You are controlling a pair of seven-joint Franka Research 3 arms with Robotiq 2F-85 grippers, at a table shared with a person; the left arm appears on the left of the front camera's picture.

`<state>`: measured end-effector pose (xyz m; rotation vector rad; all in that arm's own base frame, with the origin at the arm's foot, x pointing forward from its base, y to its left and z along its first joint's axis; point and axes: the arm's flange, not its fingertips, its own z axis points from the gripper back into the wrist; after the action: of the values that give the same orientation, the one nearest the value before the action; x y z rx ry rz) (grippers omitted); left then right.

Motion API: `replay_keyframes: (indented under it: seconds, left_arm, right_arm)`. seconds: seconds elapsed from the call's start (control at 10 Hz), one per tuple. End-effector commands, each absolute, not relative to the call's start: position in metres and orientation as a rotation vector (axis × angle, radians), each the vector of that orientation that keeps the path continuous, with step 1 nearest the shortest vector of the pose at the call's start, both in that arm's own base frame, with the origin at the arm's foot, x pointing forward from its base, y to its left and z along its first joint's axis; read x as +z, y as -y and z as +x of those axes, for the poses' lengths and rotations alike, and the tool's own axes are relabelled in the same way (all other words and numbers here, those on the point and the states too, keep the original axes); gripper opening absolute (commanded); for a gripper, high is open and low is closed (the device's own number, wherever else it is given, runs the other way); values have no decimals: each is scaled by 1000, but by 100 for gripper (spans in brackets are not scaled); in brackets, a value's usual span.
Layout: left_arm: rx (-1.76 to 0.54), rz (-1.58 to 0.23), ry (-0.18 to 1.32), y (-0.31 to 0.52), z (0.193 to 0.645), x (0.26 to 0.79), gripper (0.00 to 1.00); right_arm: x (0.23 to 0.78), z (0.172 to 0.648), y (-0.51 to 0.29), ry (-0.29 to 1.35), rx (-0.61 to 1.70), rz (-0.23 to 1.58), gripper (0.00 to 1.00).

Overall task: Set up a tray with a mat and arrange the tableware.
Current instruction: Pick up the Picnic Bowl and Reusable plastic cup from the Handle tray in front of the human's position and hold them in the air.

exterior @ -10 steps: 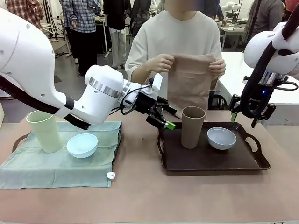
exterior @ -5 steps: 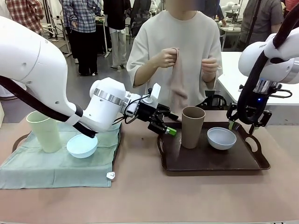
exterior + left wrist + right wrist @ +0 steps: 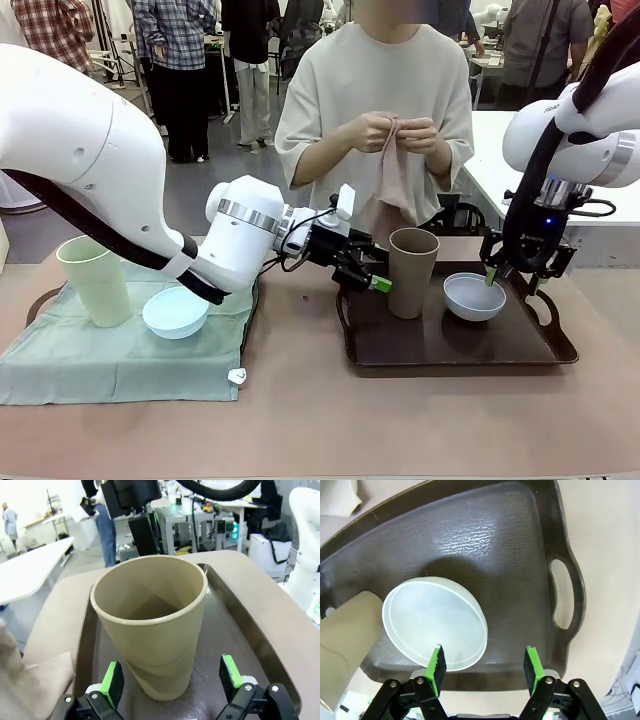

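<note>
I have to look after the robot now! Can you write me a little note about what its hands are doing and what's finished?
Left gripper: open, jaws either side of the brown tumbler, not gripping it.
Right gripper: open, above the rim of the white bowl.
The tumbler and bowl stand on the bare brown tray.
Done: the pale green tumbler and light blue bowl sit on the green mat.
The person holds a bunched beige cloth.
Left: probably lift the tumbler and bowl, get the cloth onto the tray, and set them back.
</note>
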<state>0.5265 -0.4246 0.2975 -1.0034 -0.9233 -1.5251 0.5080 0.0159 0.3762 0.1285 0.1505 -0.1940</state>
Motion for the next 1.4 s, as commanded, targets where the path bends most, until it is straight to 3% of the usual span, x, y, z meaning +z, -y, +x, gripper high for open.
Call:
replay_keyframes:
  seconds: [0.0,1.3]
  left_arm:
    - [-1506,-954,882,436,529,301,100]
    - [-1597,-889,809,480,541,285,100]
  right_arm:
    - [369,516,-19,-142,-161,128,81]
    - [350,522,-25,-159,-102,153,81]
